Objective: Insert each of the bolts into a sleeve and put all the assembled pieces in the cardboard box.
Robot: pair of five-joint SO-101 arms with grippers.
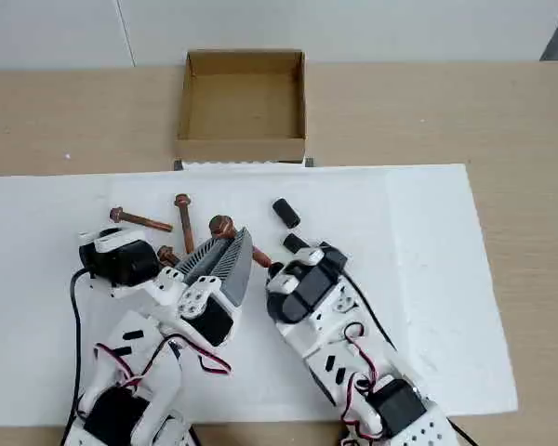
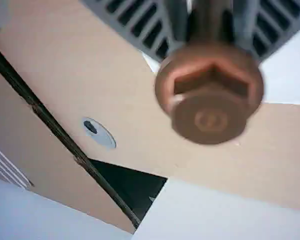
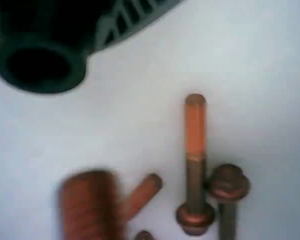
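Bolts, copper-coloured, hex-headed: we are counting four heads in the high view.
- The held bolt (image 1: 221,226) is sitting in the left gripper (image 1: 231,239). The ribbed grey fingers (image 2: 140,15) are pinching its shank just behind the head.
- The far-left bolt (image 1: 139,220) is lying left to right on the white sheet (image 1: 428,279).
- The upright-lying bolt (image 1: 184,221) is lying near to far, just right of the far-left bolt, with its head at the far end.
- The tucked bolt (image 1: 167,254) is lying close against the left arm and is partly hidden by it.
- A copper shank end (image 1: 260,255) is showing just right of the left fingers. We are not able to tell which bolt it belongs to.

Sleeves, black, short tubes: we are counting two.
- The held sleeve (image 1: 295,243) is sitting in the right gripper (image 1: 299,249), with that gripper's fingers (image 3: 135,17) closing on it. In the right wrist view its open bore is facing the camera. It is sitting right of the held bolt and apart from it.
- The loose sleeve (image 1: 285,213) is lying on the sheet just beyond the held sleeve, not touching it.

Cardboard box (image 1: 242,149): it is standing open at the far edge of the sheet, near the centre, well apart from both grippers.

The sheet is covering the near part of the wooden counter (image 1: 521,111).
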